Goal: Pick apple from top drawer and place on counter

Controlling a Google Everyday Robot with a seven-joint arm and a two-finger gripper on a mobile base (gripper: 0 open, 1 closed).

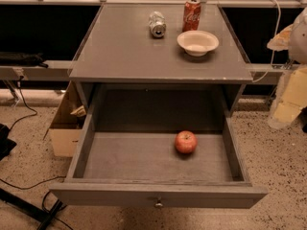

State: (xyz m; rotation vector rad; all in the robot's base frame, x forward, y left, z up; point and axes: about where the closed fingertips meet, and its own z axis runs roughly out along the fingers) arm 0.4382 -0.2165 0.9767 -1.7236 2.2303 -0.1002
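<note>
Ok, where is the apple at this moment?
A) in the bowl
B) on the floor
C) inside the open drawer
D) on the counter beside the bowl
C: the apple sits on the bottom of the pulled-out drawer, right of centre, with nothing touching it; the gripper is at the view's right edge.

At the view's right edge, the robot's arm (301, 35) is a rounded white shell with a tan patch beside it. Below it hangs the pincer (289, 102), blocky, pale cream-yellow, whitish at its lower end.
</note>
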